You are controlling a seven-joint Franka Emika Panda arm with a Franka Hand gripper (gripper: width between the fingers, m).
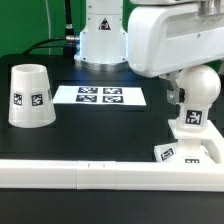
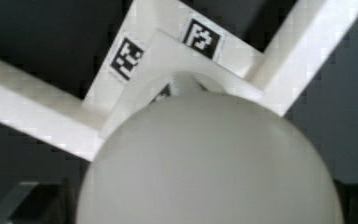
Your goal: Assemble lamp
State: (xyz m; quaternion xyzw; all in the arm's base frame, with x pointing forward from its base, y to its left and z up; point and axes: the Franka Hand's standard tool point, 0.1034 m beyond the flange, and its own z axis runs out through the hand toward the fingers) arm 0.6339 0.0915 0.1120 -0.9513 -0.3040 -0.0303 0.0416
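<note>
At the exterior view's right the bulb (image 1: 195, 93) stands upright with its stem on the flat square base (image 1: 191, 151). My arm (image 1: 160, 40) hangs right over it. In the wrist view the bulb's round head (image 2: 194, 150) fills the middle, with the tagged base (image 2: 167, 55) below it. My gripper (image 2: 197, 206) is open, its jaws wide on either side of the head; only dark slivers of the fingers show at the picture's corners, and I cannot tell whether they touch it. The cup-shaped shade (image 1: 30, 97) stands mouth down at the exterior view's left, far from the gripper.
The marker board (image 1: 100, 96) lies flat on the black table between the shade and the bulb. A long white rail (image 1: 90, 177) runs along the table's front edge, just in front of the base. The robot's pedestal (image 1: 100, 40) stands at the back.
</note>
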